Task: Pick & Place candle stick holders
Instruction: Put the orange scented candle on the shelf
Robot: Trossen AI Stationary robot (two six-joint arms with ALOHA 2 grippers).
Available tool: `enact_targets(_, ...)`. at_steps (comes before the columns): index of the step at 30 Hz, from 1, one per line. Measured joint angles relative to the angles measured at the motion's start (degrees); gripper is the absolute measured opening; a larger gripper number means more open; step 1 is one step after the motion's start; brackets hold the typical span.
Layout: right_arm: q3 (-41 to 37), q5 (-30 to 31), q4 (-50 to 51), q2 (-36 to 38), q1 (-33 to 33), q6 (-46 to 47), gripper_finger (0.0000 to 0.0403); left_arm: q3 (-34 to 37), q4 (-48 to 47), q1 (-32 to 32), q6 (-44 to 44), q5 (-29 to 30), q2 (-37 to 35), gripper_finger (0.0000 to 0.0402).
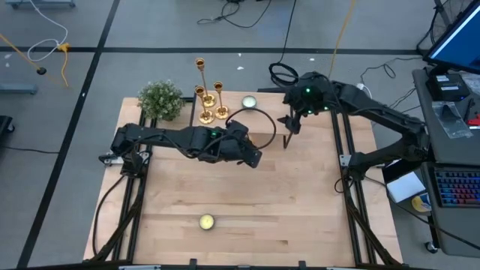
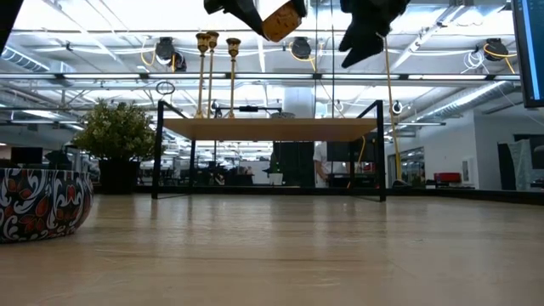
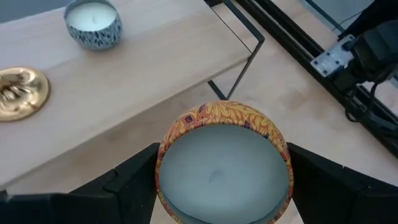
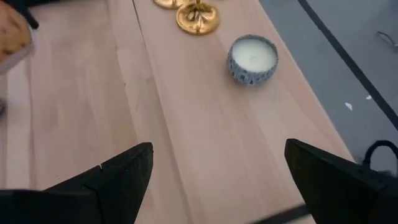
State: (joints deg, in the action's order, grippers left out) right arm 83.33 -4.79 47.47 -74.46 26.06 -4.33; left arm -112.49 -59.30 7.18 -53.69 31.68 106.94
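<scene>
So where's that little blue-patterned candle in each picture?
High view: candle on the shelf at the table's far side, right of the candlesticks.
Low view: only its top shows above the shelf, right of the candlesticks.
Left wrist view: on the shelf, near a candlestick base.
Right wrist view: on the shelf, beside a base.
Shared landmark: the candlesticks.
</scene>
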Motion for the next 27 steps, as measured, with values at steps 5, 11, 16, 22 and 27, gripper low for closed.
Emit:
enact_targets(5,-4.36,-0.01,-11.30,0.09,0.00,0.63,0.0357,0.00,-0.03,0.43,2.89,1.58,0.00,0.0298)
enact_targets(11,-5.56,-0.01,-19.09,0.09,0.02,8.76,0.0357,0.00,-0.03,0.57,5.19,3.00,0.00,0.0298)
enact_targets(16,-5.59,-0.72,-20.19,0.07,0.02,12.49,0.0357,0.00,-0.08,0.85,7.57,4.03,0.00,0.0298)
enact_targets(22,-5.59,-15.58,-17.71,0.09,-0.69,3.72,0.0357,0.00,-0.07,1.64,12.94,6.26,0.00,0.0298)
enact_targets(27,-5.59,-16.19,-19.82,0.08,-3.60,-7.71,0.0357,0.00,-0.05,1.92,15.66,6.96,0.00,0.0298)
